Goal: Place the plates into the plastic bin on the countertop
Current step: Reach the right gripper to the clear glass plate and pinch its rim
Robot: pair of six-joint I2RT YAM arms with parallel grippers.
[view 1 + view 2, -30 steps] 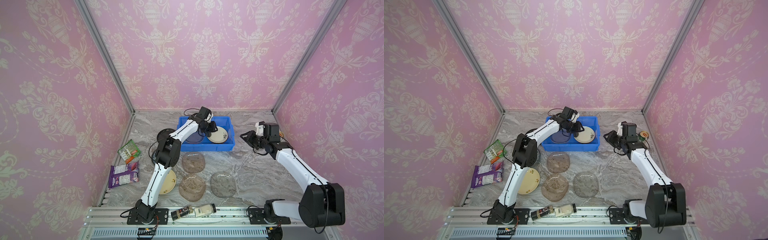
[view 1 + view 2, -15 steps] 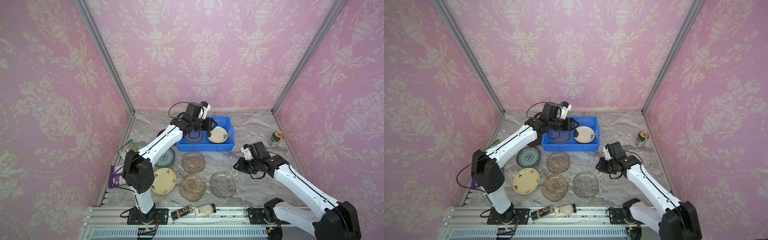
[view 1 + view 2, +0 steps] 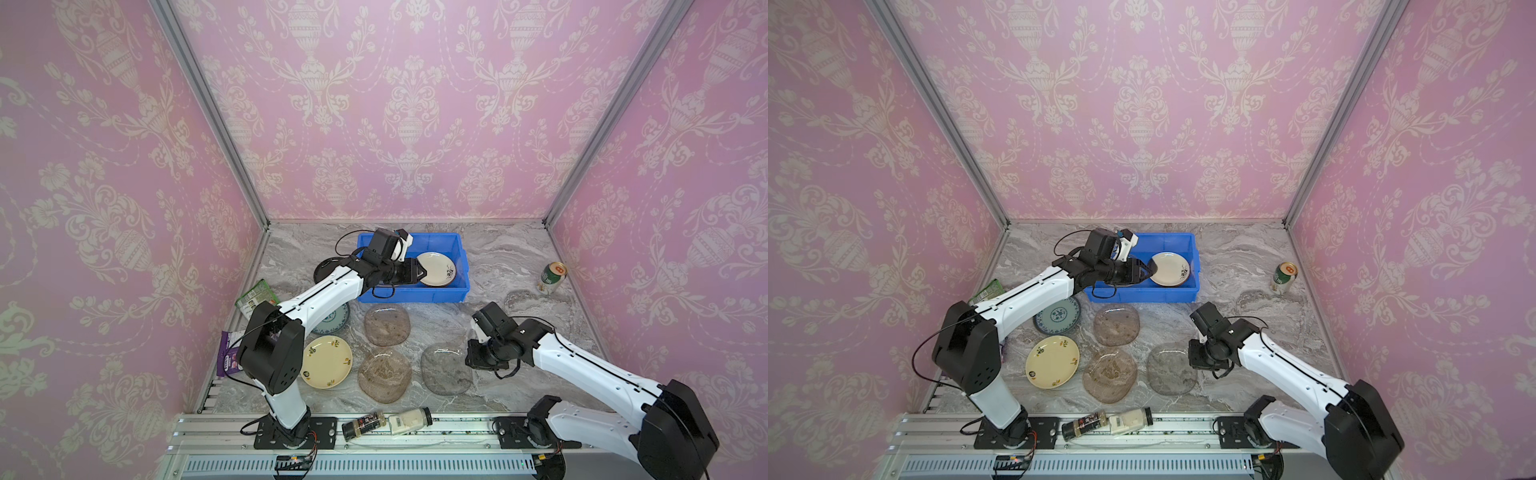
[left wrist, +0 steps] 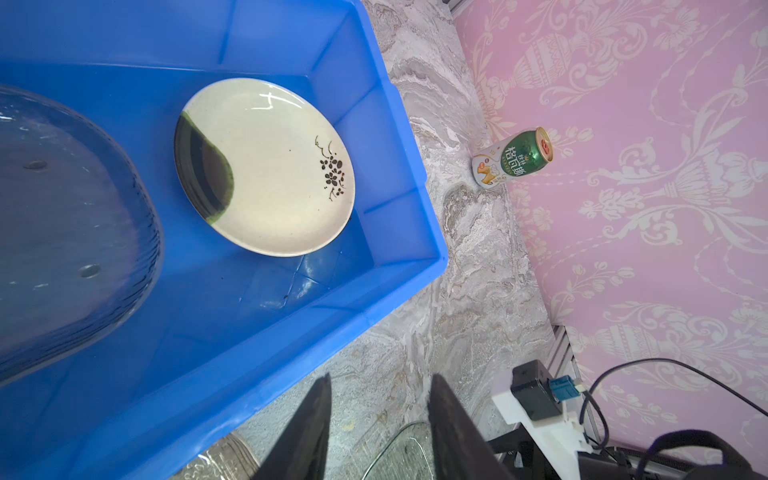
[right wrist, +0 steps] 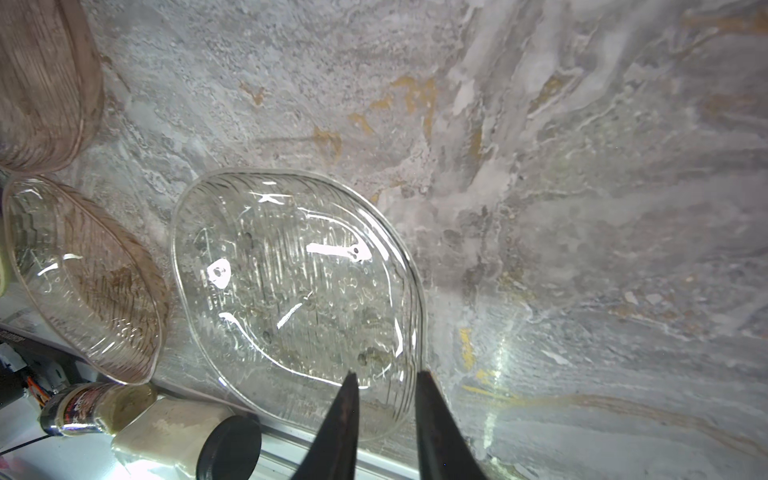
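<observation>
While plates wait on the table, step: right hand (image 5: 385, 374) is lining up on the clear rounded-square glass-look plate (image 5: 291, 282); by my read no grasp is made yet.
Right hand state: fingers slightly spread, pointing down, nothing pinched.
Plate vs right hand: the plate lies flat on the grey-white marbled table (image 5: 582, 187). Its near rim sits right at the fingertips, one tip inside the rim and one outside. Cannot tell if there is contact.
Left hand (image 4: 380, 378): fingers spread, empty, hanging over the bright blue rectangular plastic bin (image 4: 386, 232), just beside the cream plate in both top views.
Bin contents: round cream plate with dark flower sprig (image 4: 274, 174), resting on the bin floor; greyish translucent rounded-square plate (image 4: 62, 228) beside it.
Not yet in bin: the clear plate, brownish translucent rounded-square plates (image 3: 387, 319) (two), yellow-cream flowered round plate (image 3: 326, 361), teal-patterned round plate (image 3: 336, 322) partly under the left arm, black round plate (image 3: 326, 266) behind that arm.
Progress: early, most plates are outside the bin.
Next move: close on the rim, lift, and carry to the bin. The left hand should clear out first.
Risk: the thin, slick rim could slip or tip the plate.
Not task: green drink can (image 3: 552, 277), well apart.
</observation>
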